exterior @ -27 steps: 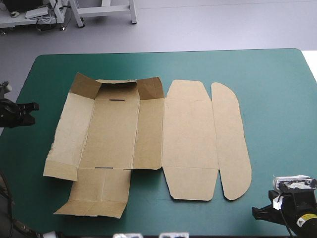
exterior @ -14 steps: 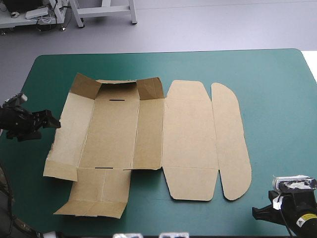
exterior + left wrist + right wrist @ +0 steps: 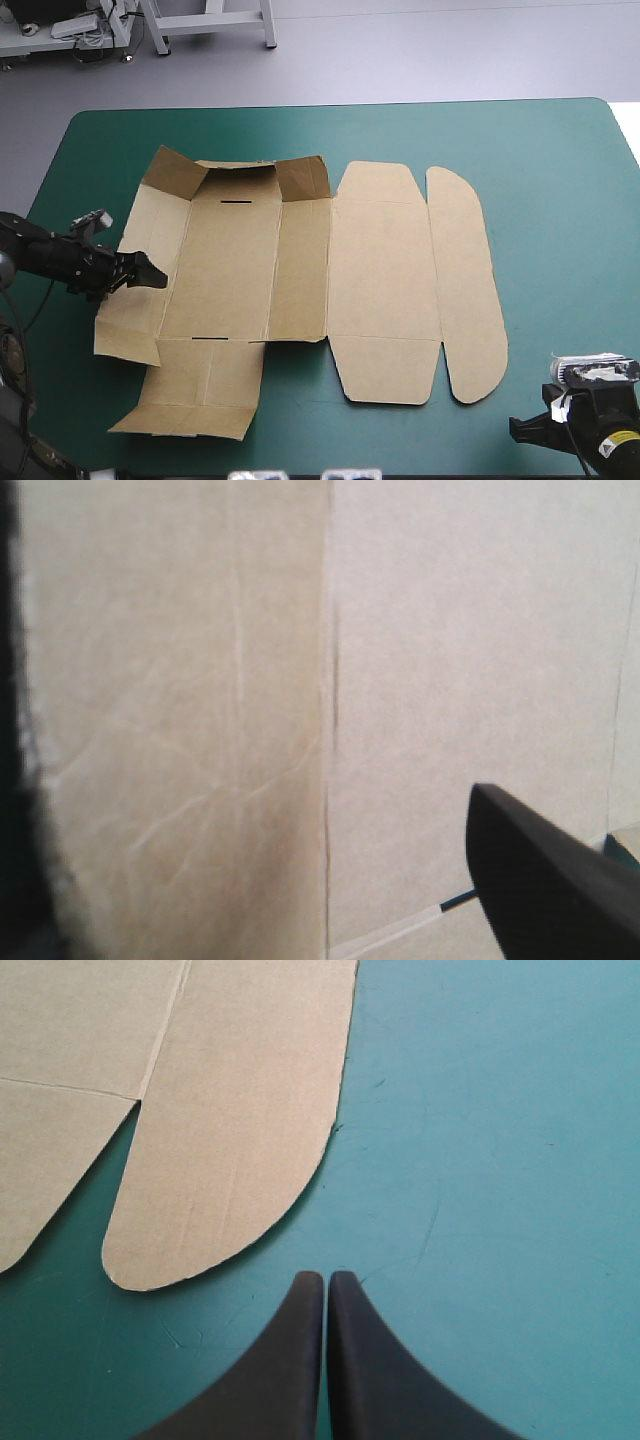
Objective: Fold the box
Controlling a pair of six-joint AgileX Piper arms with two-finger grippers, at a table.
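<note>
The brown box [image 3: 380, 270] lies mostly flat as a cut sheet in the middle of the teal-green table [image 3: 560, 200]. Its rounded lid flap is at the right, and short flaps at the far left stand raised. My left gripper [image 3: 145, 272] reaches in from the left over the box's left wall panel [image 3: 140, 290]. In the left wrist view its black fingers [image 3: 540, 880] stand wide apart, open, with brown board [image 3: 450, 630] filling the space between them [image 3: 250, 780]. My right gripper [image 3: 326, 1278] is shut and hovers above the cover just short of the rounded flap's near end [image 3: 230, 1110], at the table's near right corner [image 3: 525, 428].
Two raised corner flaps [image 3: 175, 175] [image 3: 305, 178] stand at the box's far left end. A near flap [image 3: 200, 385] sticks out toward the table's front edge. Bare teal-green cover lies to the right of the lid flap and along the far edge.
My left gripper has travelled right from the table's left edge onto the box's left panel and gone from shut to open. The panel's outer edge has shifted slightly. The right arm stays still.
</note>
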